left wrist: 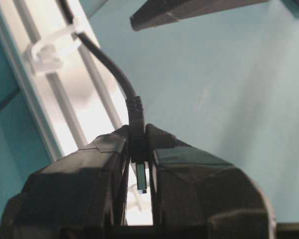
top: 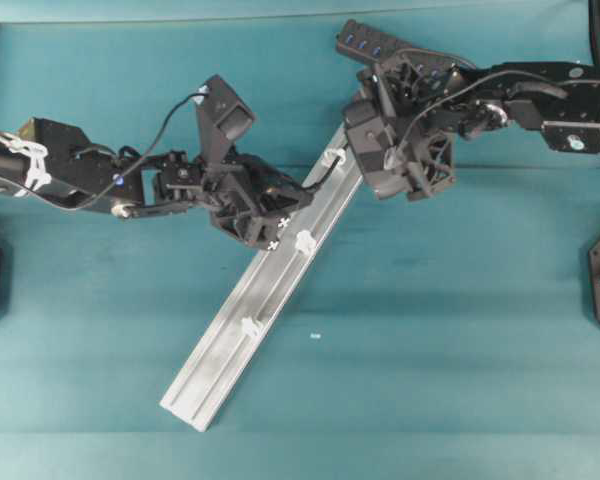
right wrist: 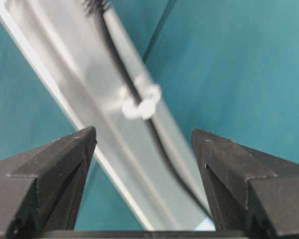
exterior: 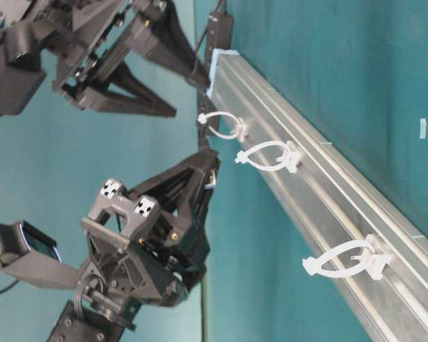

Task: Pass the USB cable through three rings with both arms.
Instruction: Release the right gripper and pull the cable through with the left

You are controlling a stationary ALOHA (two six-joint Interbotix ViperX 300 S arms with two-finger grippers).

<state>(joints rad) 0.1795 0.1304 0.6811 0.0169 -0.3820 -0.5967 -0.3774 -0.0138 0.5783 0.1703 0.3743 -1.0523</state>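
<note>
- Three rings, white clips, sit along one silver rail [top: 255, 300] lying diagonally on the teal tabletop: upper [top: 333, 157], middle [top: 305, 241], lower [top: 249, 326].
- One USB cable [left wrist: 112, 69] appears to pass through the upper ring only, running along the rail.
- Left gripper [left wrist: 139, 162] pinches the cable's plug [left wrist: 141, 183] just beside the rail's middle.
- Right gripper [right wrist: 144, 149] is spread wide above the rail's upper end, holding nothing.

Black jointed arms [top: 100, 170] showing white cable ties [top: 30, 160], thin black wires [top: 170, 115]; checkered markers [exterior: 146, 207] sitting on left end effector [exterior: 207, 167].
</note>
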